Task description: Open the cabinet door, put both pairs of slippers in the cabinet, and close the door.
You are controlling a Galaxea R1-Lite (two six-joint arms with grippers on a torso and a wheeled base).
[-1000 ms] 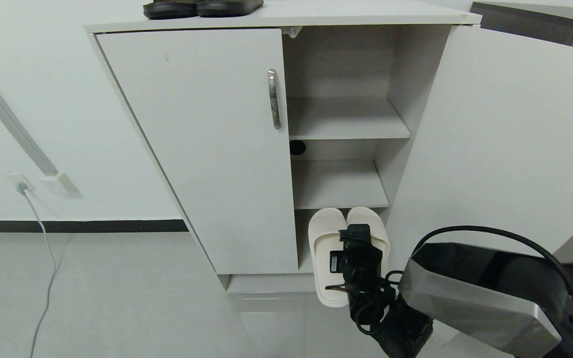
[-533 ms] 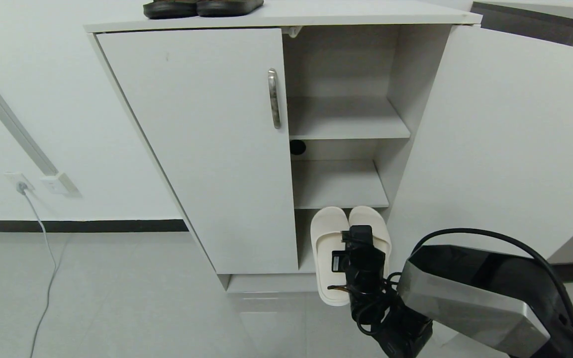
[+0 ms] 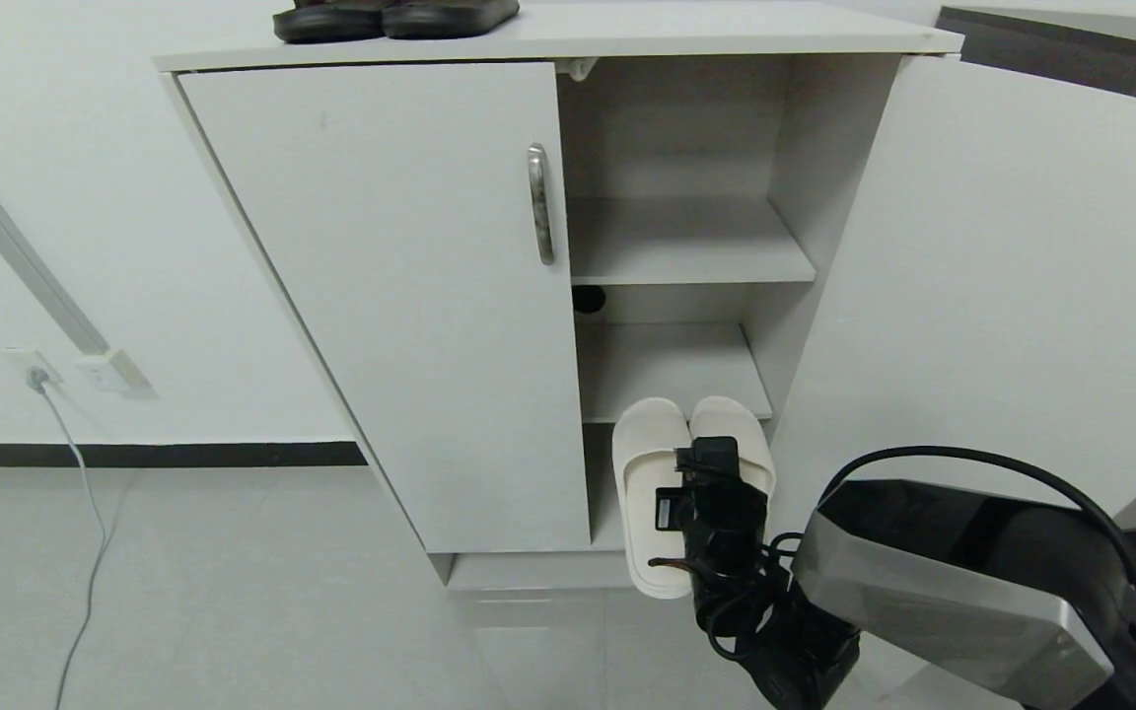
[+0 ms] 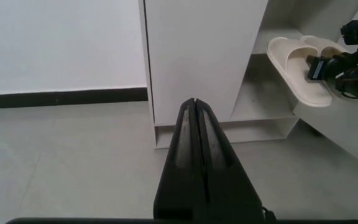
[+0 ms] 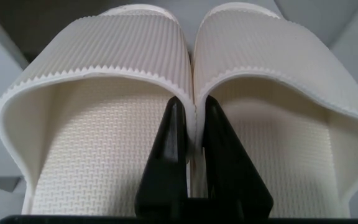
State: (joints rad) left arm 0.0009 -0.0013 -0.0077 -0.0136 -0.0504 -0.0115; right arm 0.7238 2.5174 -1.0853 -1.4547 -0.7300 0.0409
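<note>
White cabinet [image 3: 676, 25] stands against the wall, its left door [image 3: 400, 296] shut, with a metal handle [image 3: 539, 204], and its right door [image 3: 1002, 276] swung wide open just beside the right arm. Two bare shelves [image 3: 686, 247] cross the open half. A dark pair of slippers [image 3: 395, 18] sits on the cabinet's top. A socket [image 3: 31, 367] on the wall at the left feeds a cable [image 3: 85, 532] that runs down to the floor [image 3: 233, 611].

The cream slippers [image 3: 652, 473] hang side by side at the mouth of the bottom compartment, toes hiding part of the lower shelf's front edge, heels out past the cabinet's front. The right end effector [image 5: 191, 118] has its fingers [image 5: 174, 134] pinched narrow on the two inner side walls pressed together. The left end effector [image 4: 194, 109] is fully closed on nothing, above the floor before the shut door.
</note>
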